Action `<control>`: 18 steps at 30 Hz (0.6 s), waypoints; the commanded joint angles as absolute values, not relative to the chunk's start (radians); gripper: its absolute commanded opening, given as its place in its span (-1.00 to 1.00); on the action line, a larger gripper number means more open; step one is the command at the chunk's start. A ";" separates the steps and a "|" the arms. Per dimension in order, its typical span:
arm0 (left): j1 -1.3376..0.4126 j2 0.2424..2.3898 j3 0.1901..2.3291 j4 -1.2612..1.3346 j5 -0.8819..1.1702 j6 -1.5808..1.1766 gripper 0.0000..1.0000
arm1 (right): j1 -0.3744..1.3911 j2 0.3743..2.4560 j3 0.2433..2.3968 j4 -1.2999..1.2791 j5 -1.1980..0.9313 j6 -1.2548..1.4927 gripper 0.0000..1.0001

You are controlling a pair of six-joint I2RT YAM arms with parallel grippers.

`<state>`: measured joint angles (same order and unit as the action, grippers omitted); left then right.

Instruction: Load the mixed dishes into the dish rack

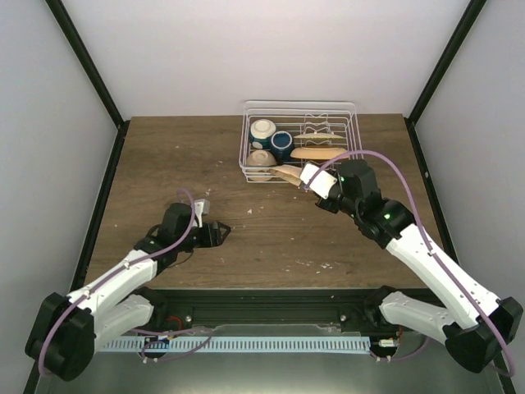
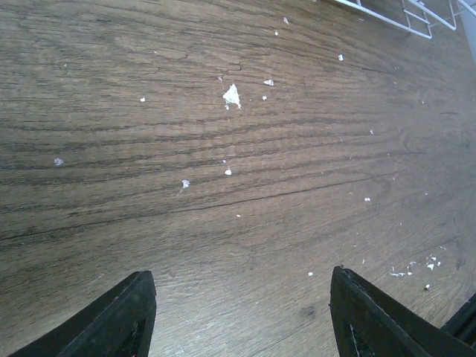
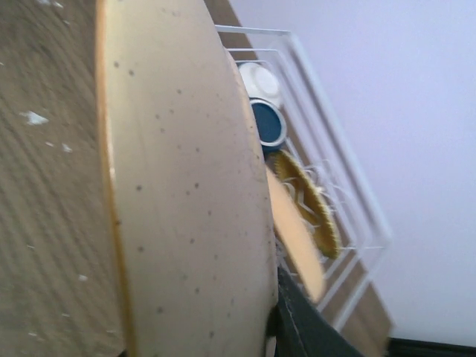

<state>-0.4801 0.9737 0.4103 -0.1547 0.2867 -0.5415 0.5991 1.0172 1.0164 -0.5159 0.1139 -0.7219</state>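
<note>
The white wire dish rack (image 1: 353,123) stands at the back middle of the table. In it are a cream bowl, a dark blue bowl with a cream base, the dark blue cup (image 1: 282,145) and an orange plate (image 1: 318,153) on edge among the prongs. A yellow-brown plate behind it shows in the right wrist view (image 3: 309,204). My right gripper (image 1: 307,177) is shut on the rim of a cream speckled plate with an orange edge (image 3: 186,193). It holds this plate tilted at the rack's front edge (image 1: 287,172). My left gripper (image 2: 242,316) is open and empty, low over bare table.
The table is dark wood (image 1: 164,164) with white crumbs (image 2: 232,94) scattered on it. The rack's front corner shows at the top of the left wrist view (image 2: 401,26). White walls with black frame posts close in the sides and back.
</note>
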 commanded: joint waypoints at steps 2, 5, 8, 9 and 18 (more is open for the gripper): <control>-0.475 0.989 0.406 -0.112 0.305 -0.528 0.33 | 0.604 0.945 1.032 -0.303 0.273 -0.889 -0.99; -0.476 0.994 0.409 -0.116 0.307 -0.526 0.33 | 0.606 0.946 1.022 -0.275 0.317 -0.918 -0.99; -0.476 0.994 0.407 -0.118 0.305 -0.524 0.33 | 0.609 0.952 1.002 -0.246 0.375 -0.958 -0.99; -0.476 0.994 0.408 -0.118 0.305 -0.524 0.33 | 0.611 0.954 0.997 -0.242 0.386 -0.968 -0.99; -0.476 1.001 0.409 -0.117 0.304 -0.521 0.33 | 0.617 0.972 0.933 -0.147 0.506 -1.057 -0.99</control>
